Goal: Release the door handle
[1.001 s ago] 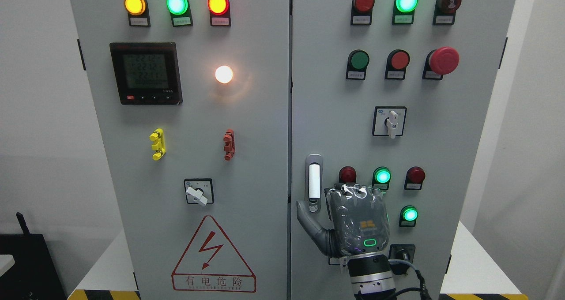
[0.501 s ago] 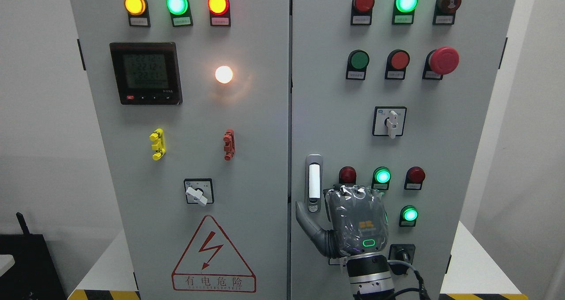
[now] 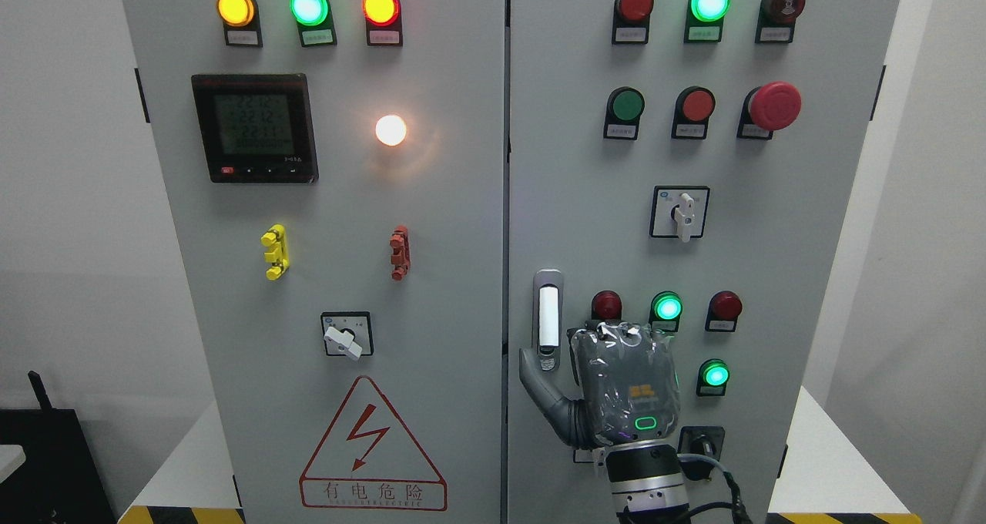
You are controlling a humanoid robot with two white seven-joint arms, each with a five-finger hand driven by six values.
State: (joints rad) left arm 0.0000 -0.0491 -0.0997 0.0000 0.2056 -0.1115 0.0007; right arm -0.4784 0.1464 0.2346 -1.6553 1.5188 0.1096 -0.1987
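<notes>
I'm watching my right hand [image 3: 624, 389], grey and wrapped in clear film, coming up from the bottom edge right of the middle with its back to the camera. The thumb is sticking out to the left; the other fingers are bent over toward the panel, so I cannot tell whether they are spread or closed, but they are gripping nothing I can see. The slim silver door handle with its white insert [image 3: 548, 320] is standing upright in its recess just up and left of my hand, by the thumb tip, clear of my palm. I'm judging the letting-go as practically done. Beyond, the grey metal cabinet door [image 3: 585, 200] is sitting closed, its green lamp [image 3: 667, 307] glowing just above my knuckles.
</notes>
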